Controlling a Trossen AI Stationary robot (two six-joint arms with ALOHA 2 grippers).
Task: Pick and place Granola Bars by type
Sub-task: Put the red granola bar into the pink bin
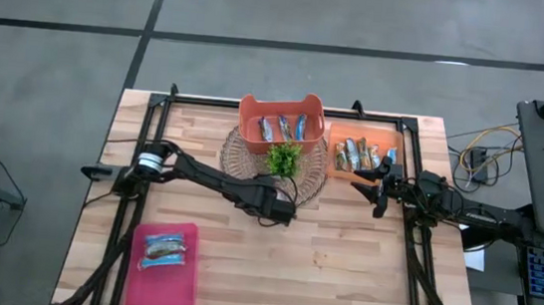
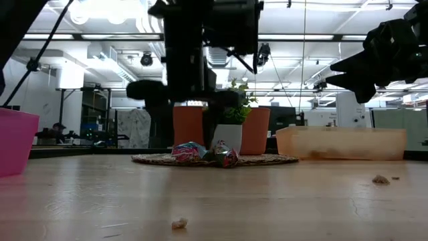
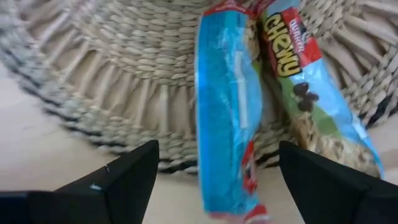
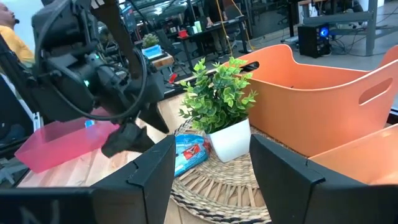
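Note:
Two Granola Bars lie side by side on the round woven mat (image 3: 124, 74), at its near rim: a blue one (image 3: 227, 106) and a blue-and-green one marked Chewy (image 3: 311, 106). The blue bar's near end sticks out past the rim over the wood. My left gripper (image 3: 217, 180) hangs open just above them and points steeply down, with one finger on either side of the blue bar's near end, touching nothing. In the high view it (image 1: 281, 212) is at the table's middle. My right gripper (image 1: 374, 182) waits open at the right, level.
A small potted plant (image 1: 284, 159) stands on the mat behind the bars. Behind it is an orange bin (image 1: 282, 123) with blue bars. An orange tray (image 1: 362, 153) at the far right holds brownish bars. A pink tray (image 1: 167, 258) at the near left holds blue bars.

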